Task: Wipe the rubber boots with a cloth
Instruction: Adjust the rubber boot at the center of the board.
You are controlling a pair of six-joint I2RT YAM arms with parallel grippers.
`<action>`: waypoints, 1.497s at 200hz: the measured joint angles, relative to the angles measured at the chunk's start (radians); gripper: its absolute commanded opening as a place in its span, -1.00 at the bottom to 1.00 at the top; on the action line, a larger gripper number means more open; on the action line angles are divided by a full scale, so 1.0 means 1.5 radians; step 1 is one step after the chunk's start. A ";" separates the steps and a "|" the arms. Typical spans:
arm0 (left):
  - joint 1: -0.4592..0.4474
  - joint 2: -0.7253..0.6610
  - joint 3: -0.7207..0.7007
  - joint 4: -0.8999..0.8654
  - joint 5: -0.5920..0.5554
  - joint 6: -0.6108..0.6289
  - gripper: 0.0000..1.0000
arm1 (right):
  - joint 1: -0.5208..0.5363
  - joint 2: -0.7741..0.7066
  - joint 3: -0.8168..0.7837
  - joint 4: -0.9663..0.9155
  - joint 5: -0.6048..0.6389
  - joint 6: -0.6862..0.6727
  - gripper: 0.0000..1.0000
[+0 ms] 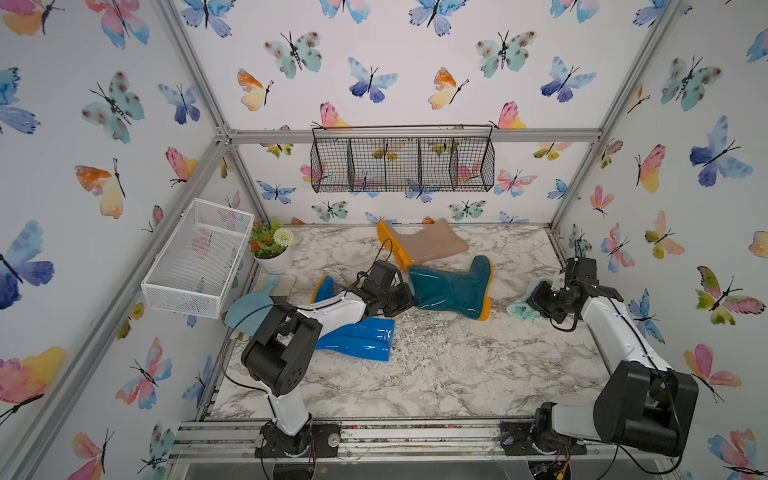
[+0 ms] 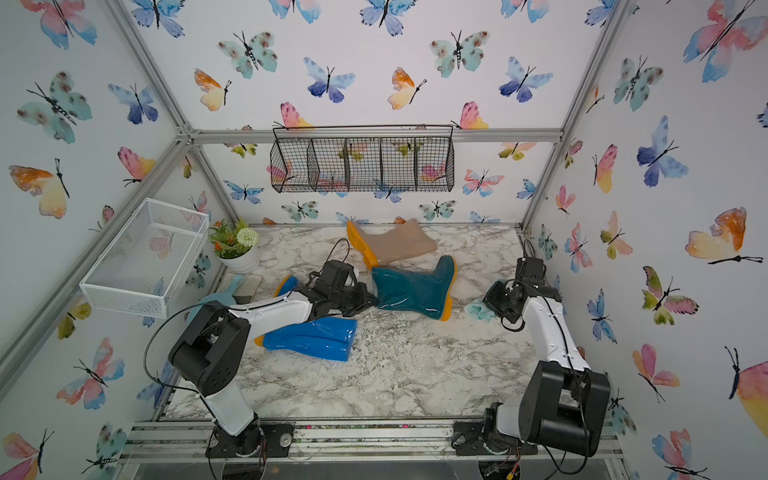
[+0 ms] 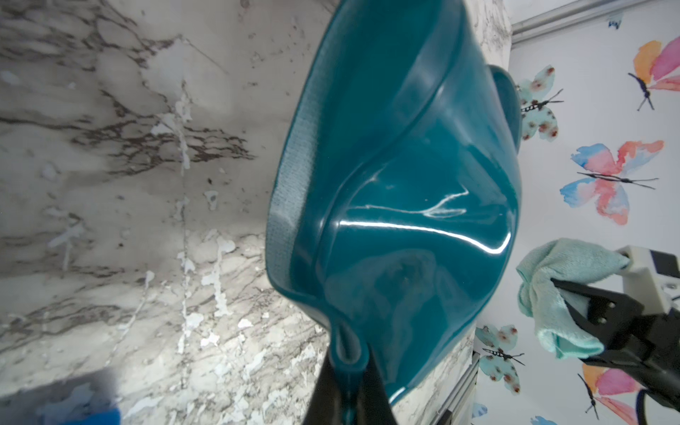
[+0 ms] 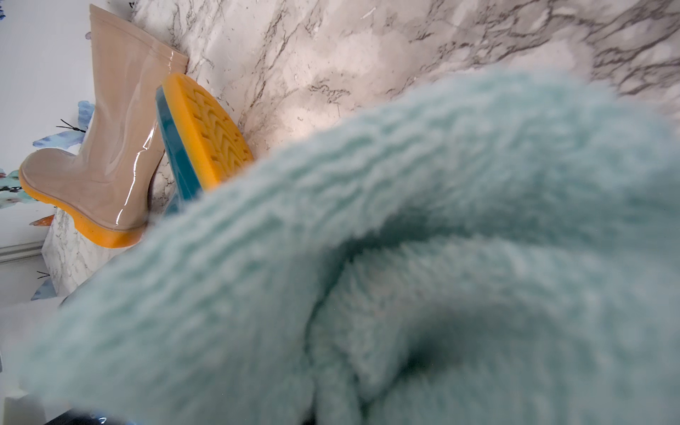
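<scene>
The dark teal boot (image 1: 451,286) lies on its side on the counter (image 1: 436,374), its cuff fold pinched between the left tool's (image 3: 347,371) narrowly parted jaws, likely to steady it. The cloth (image 1: 518,309) sits bunched in the right tool (image 1: 540,300), clamped tight, near the boot's sole, seemingly ready to wipe

No text, label, brand or number can be read anywhere (the sole of the teal boot (image 4: 208,128) shows only tread grooves).
</scene>
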 measured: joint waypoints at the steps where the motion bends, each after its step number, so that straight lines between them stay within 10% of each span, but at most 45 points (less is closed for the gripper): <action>1: -0.001 -0.002 0.000 -0.004 0.000 0.000 0.07 | 0.000 0.001 0.000 0.000 0.000 0.000 -0.95; 59: -0.002 -0.151 -0.014 -0.091 -0.024 0.136 0.53 | 0.033 0.058 0.000 0.028 -0.037 0.014 -0.96; 128: 0.184 0.008 -0.010 0.047 0.122 0.176 0.10 | 0.129 0.179 0.078 0.058 -0.074 0.029 -0.96; 172: 0.183 0.197 0.105 0.054 0.180 0.181 -0.04 | 0.129 0.231 0.115 0.050 -0.075 0.018 -0.96; 205: 0.171 0.249 0.121 0.092 0.214 0.146 -0.56 | 0.130 0.284 0.136 0.051 -0.080 0.015 -0.96; 239: 0.136 0.258 0.087 0.183 0.245 0.087 -1.00 | 0.140 0.306 0.154 0.047 -0.076 0.014 -0.96; 299: 0.121 0.146 -0.064 0.247 0.248 0.060 -1.00 | 0.156 0.263 0.154 0.020 -0.053 0.014 -0.96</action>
